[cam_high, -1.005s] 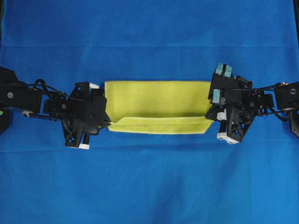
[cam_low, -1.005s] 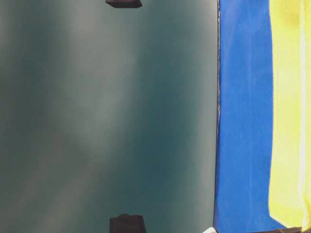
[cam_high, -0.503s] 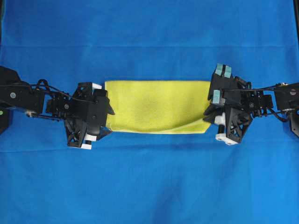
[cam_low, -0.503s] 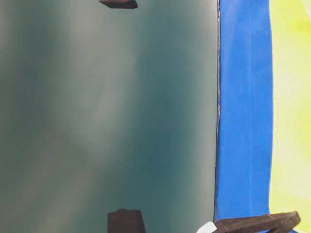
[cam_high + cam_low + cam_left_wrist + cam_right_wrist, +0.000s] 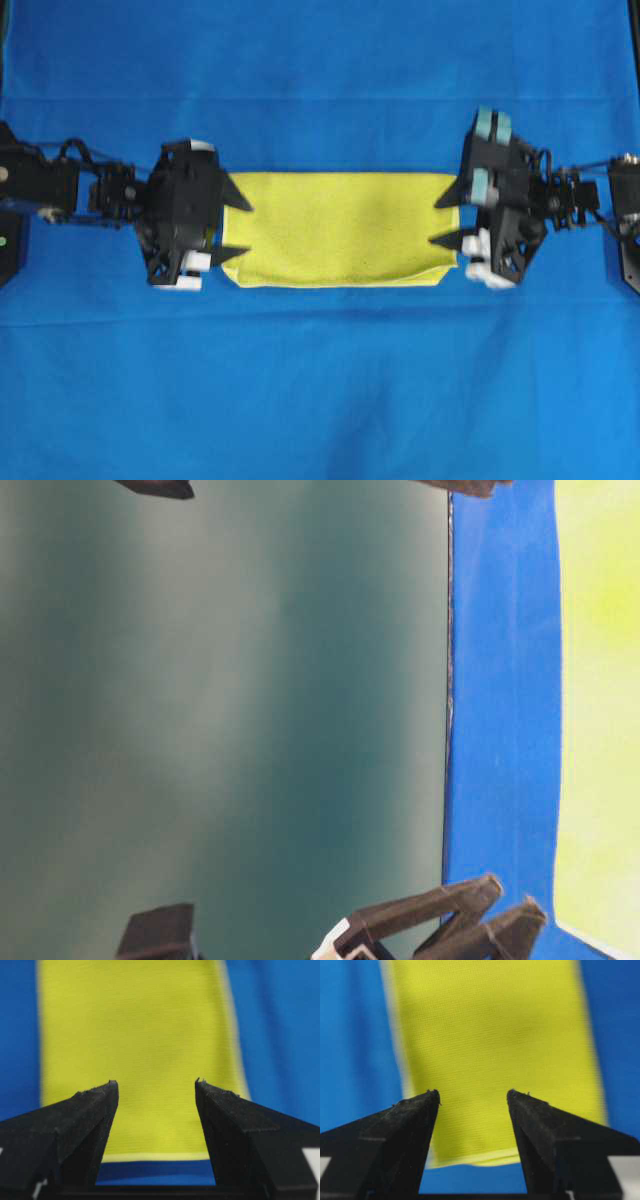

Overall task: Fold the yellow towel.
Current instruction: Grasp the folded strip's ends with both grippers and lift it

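Blue cloth (image 5: 320, 90) under folded yellow towel (image 5: 335, 230)

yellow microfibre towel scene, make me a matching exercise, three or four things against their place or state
Things:
1. square-hemmed yellow microfibre towel
2. large blue cloth
3. black left gripper
4. black right gripper

States:
A. covers the whole table
B. open at the towel's right end
C. folded into a flat strip
D. open at the towel's left end

Pairs: 1-C, 2-A, 3-D, 4-B

Blue cloth (image 5: 320, 400) (faintly creased), teal wall (image 5: 220, 720).
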Robot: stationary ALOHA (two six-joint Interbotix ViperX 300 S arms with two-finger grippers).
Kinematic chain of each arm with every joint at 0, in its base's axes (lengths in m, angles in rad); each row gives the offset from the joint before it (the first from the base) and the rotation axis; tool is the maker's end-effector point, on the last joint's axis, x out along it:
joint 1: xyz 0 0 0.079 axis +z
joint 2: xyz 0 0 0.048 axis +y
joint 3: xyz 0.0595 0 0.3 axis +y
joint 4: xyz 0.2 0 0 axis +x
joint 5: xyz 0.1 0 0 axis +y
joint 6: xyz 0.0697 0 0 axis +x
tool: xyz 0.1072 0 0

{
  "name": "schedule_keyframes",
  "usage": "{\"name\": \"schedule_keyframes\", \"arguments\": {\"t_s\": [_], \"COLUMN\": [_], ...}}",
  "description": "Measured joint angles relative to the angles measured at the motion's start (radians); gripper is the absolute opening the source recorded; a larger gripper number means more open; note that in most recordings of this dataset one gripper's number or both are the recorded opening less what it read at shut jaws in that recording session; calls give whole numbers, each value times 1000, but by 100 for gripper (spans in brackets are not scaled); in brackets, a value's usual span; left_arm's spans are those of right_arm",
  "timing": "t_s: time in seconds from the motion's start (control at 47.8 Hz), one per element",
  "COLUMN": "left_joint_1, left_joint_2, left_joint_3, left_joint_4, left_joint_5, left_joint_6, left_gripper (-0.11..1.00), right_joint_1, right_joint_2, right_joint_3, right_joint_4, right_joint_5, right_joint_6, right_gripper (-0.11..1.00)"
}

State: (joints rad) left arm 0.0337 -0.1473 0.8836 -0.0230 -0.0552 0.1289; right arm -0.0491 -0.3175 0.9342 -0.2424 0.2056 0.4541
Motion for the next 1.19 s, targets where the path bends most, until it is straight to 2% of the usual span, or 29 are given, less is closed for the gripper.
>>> {"name": "schedule_keyframes", "arguments": {"t_s": [0.209, 0.44, 0.545, 0.838, 0.901, 0.963, 1.089, 1.131, 1.194], "left_joint_1": [74, 160, 193, 193, 195, 193, 195, 195, 193], "left_joint_2": [78, 172, 198, 206, 206, 207, 207, 207, 206], "left_joint_3": [-2, -3, -3, -3, -3, -3, -11, -12, -12], "left_joint_4": [0, 0, 0, 0, 2, 0, 2, 0, 2], "left_joint_5": [-9, -72, -97, -98, -84, -58, -5, 5, 11], "left_joint_6": [3, 3, -2, 5, 9, 11, 18, 18, 18], "left_gripper": [60, 60, 60, 56, 50, 35, 7, 2, 2], "right_joint_1": [-114, -195, -213, -221, -221, -221, -221, -221, -221], "right_joint_2": [72, 190, 236, 276, 278, 278, 276, 276, 272], "right_joint_3": [18, 28, 28, 28, 28, 28, 28, 28, 29], "right_joint_4": [-52, -72, -75, -77, -77, -77, -78, -78, -78], "right_joint_5": [-25, -120, -144, -160, -160, -160, -161, -161, -161], "right_joint_6": [0, 0, 0, 0, -3, -5, -14, -14, -14], "right_gripper": [60, 60, 60, 58, 54, 44, 9, 2, 2]}}
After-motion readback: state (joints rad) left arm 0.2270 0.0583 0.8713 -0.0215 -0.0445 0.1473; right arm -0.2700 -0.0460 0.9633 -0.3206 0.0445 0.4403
